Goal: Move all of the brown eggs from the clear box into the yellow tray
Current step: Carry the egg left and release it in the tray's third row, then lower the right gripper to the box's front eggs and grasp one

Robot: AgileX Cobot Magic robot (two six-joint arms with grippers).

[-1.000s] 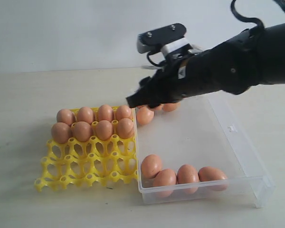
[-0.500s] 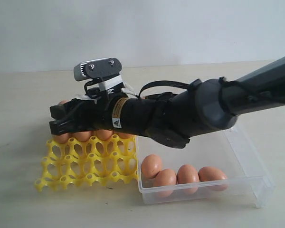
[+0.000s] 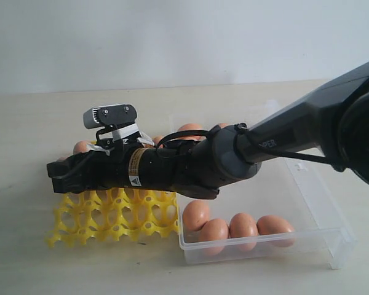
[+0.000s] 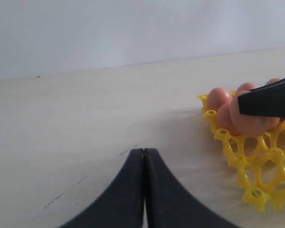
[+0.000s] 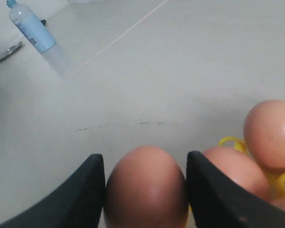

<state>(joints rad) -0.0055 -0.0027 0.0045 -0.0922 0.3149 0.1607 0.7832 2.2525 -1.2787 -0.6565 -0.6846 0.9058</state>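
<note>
One brown egg (image 5: 146, 190) held in my right gripper (image 3: 60, 175), over the yellow tray (image 3: 111, 216) at its left edge.
Fingers (image 5: 92, 190) stand wide, pressing both sides of the egg. Four eggs (image 3: 237, 226) lie along the clear box's (image 3: 323, 212) near wall. Left gripper (image 4: 143, 164) closed on nothing, high over the bench (image 4: 85, 118).

We note a pale beige tabletop (image 3: 24, 264) with faint dark scuffs and a plain off-white wall (image 3: 172, 37) behind it at 12 o'clock. Light is soft and even. The right wrist view catches a blue-capped bottle (image 5: 32, 32).
</note>
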